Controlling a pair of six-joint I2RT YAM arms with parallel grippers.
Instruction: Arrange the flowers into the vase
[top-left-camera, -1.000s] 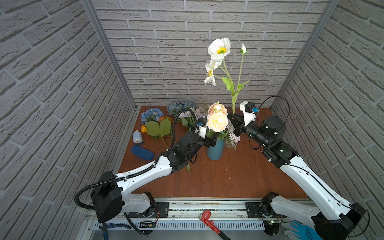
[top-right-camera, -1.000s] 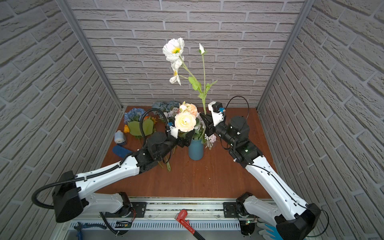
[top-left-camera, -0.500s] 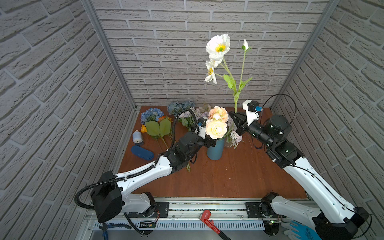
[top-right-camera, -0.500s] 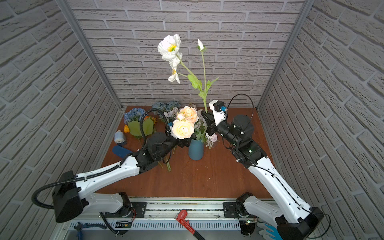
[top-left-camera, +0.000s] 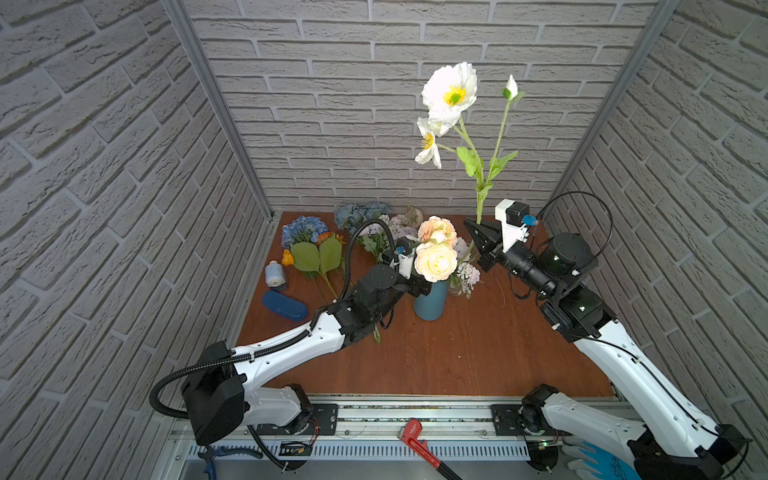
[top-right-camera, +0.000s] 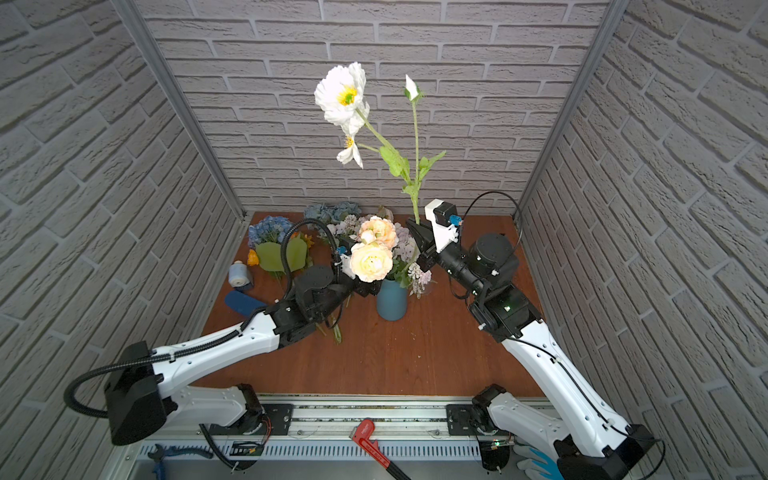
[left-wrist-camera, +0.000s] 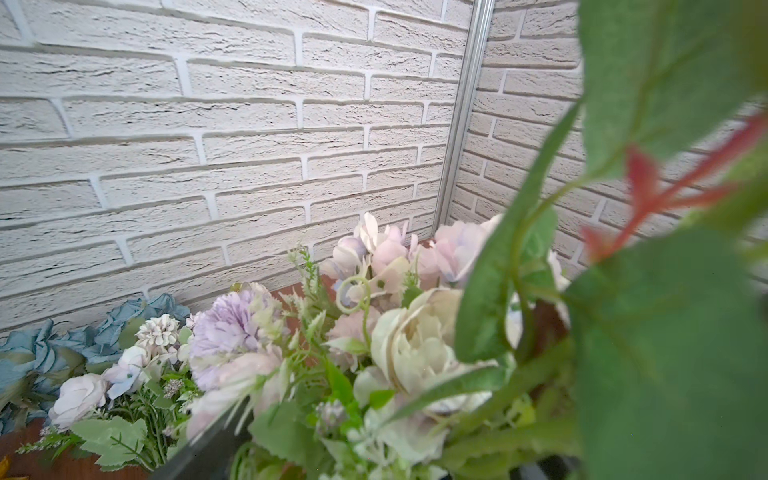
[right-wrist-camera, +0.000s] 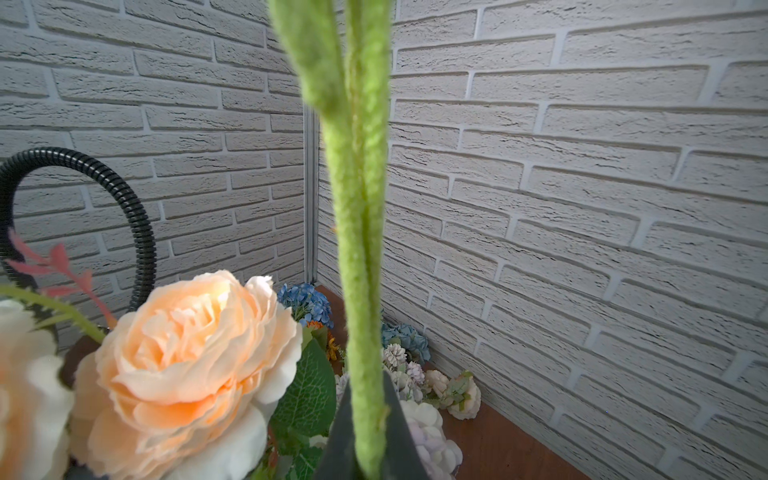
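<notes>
I see a reddish-brown wooden table (top-left-camera: 478, 353) (top-right-camera: 395, 357) boxed in by brick-pattern walls. Near its middle a blue vase (top-left-camera: 431, 301) (top-right-camera: 392, 301) stands upright on the boards. Along the back edge loose flowers lie flat: a blue hydrangea (top-left-camera: 303, 230) (top-right-camera: 268, 228) in the rear left corner, dusty-blue roses (top-left-camera: 359, 214) (top-right-camera: 330, 212) beside it, then a lilac-white bunch (top-left-camera: 401, 222) (top-right-camera: 349, 226) toward the centre. Just in front of the hydrangea I make out an orange sunflower (top-left-camera: 328, 239) (top-right-camera: 305, 239) with two broad green leaves. At the left edge sits a pale blue roll (top-left-camera: 275, 274) (top-right-camera: 240, 275), and near it, closer to me, a dark blue oblong case (top-left-camera: 284, 305) (top-right-camera: 241, 302).
</notes>
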